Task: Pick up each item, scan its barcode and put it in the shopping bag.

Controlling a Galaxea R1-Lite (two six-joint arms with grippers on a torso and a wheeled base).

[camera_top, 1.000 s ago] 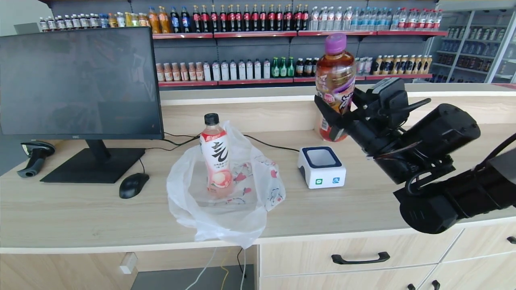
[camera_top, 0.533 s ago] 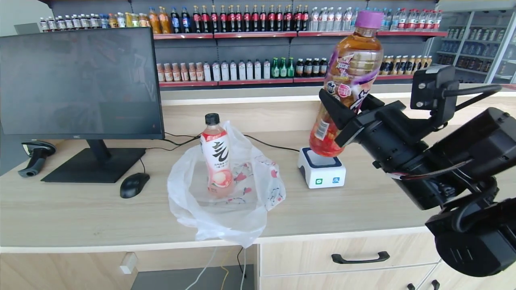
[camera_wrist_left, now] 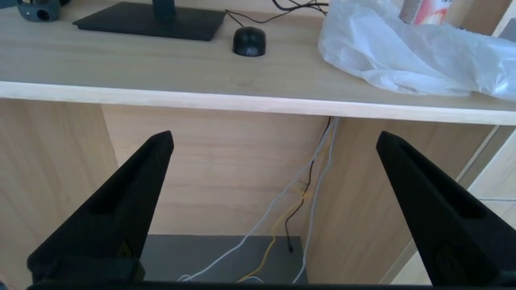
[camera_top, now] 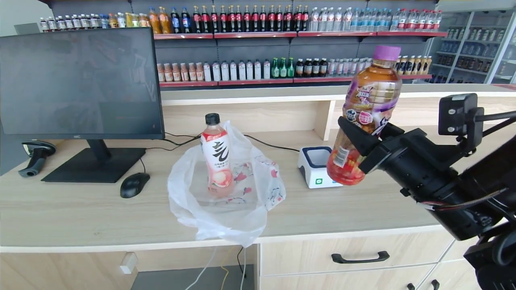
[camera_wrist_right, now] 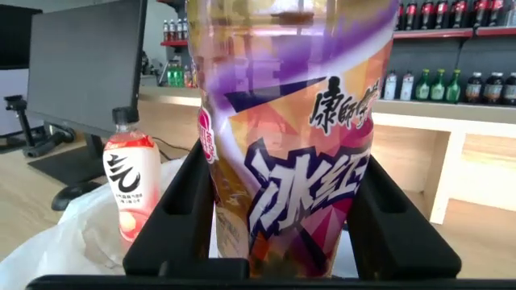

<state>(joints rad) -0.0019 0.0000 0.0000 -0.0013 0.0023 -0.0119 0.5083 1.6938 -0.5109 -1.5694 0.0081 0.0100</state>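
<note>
Bottle status: my right pincer [camera_top: 363, 139] is closed on the tea bottle [camera_top: 373, 94], one finger on each side of the labelled body, somewhat below mid-height. The bottle hangs in the air over the counter [camera_top: 80, 217]. In the head view its base overlaps the right part of the scanner [camera_top: 316, 163]; no contact between them is visible.

Handling, as judged:
- The liquid reaches nearly to the neck, so expect a heavy load for its size.
- The wall is thin plastic and will give under a hard squeeze.
- The glossy film label is likely slippery.
- Take hold on the straight labelled section, not on the neck or the rounded base.

Orientation: the long axis is near upright but tilted. The purple cap is on top and leans toward my right; the base sits lower, toward my left. The barcode patch near the base faces my head camera.

The shopping bag [camera_top: 225, 201] lies open on the counter to the left of the scanner, with a pink bottle [camera_top: 216, 157] standing upright in it.

My left pincer [camera_wrist_left: 274, 141] is spread wide and empty, below the counter edge.
</note>
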